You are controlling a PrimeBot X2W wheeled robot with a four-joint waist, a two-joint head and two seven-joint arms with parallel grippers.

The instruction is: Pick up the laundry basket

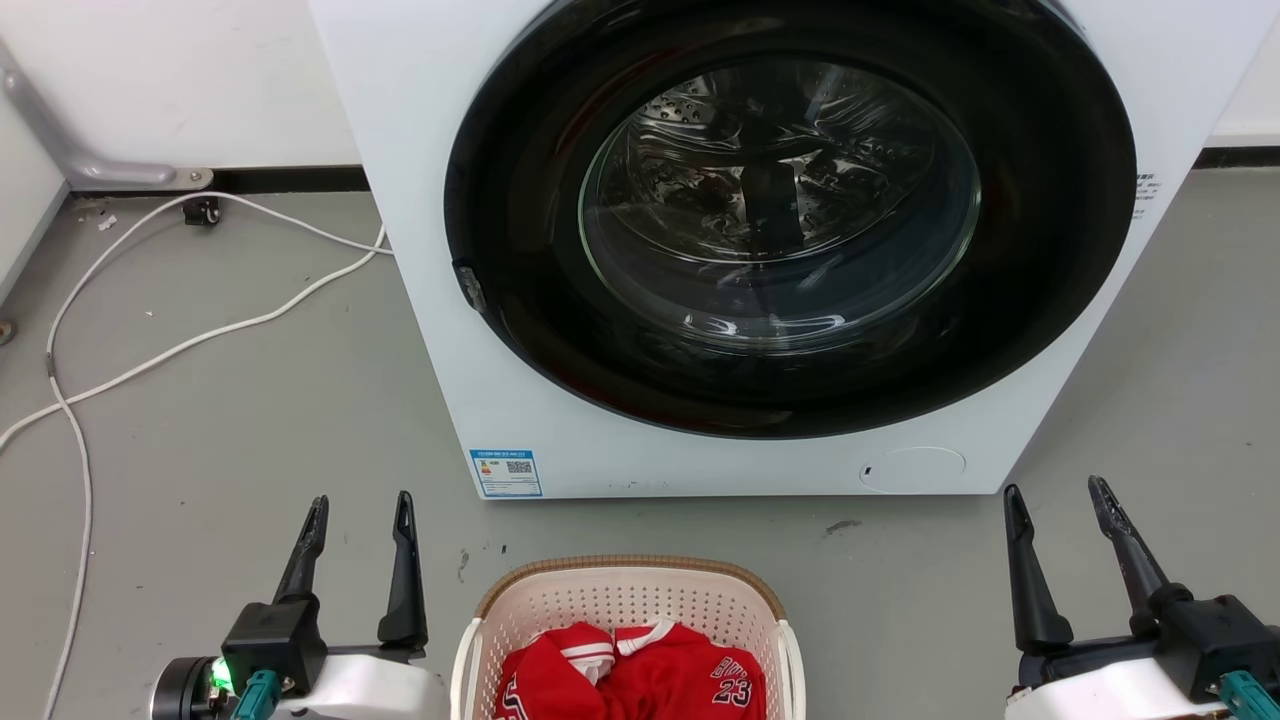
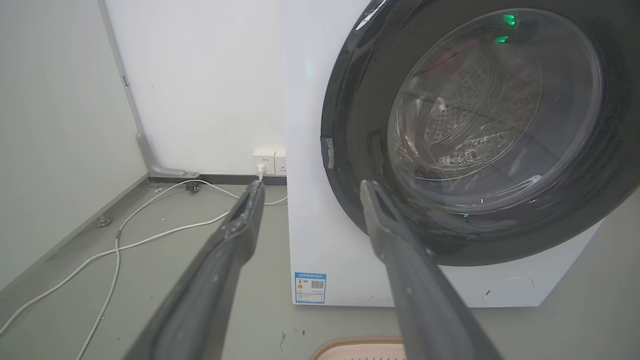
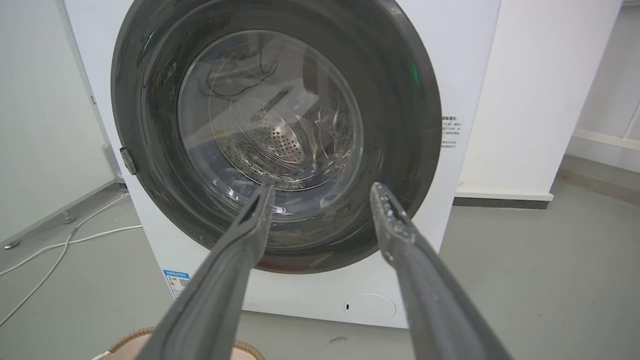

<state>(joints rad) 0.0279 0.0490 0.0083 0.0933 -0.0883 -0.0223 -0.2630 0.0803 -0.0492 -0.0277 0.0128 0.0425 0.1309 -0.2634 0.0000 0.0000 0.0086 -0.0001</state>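
On the floor before the washer [image 1: 700, 250] sits the laundry basket [image 1: 625, 590], red clothes [image 1: 630, 675] inside. We hold our left gripper [image 1: 360, 510] and right gripper [image 1: 1058, 497] spread and empty, flanking it, presumably to reach its side handles.

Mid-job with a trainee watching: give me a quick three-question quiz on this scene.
1. True or false: the left gripper holds the basket.
2. What lies in the basket? A) a red jersey B) a blue towel C) nothing
3. Fill in: the basket stands in front of the ____.

Key: 1 false, its fingers are open beside the basket; 2 A; 3 washer.
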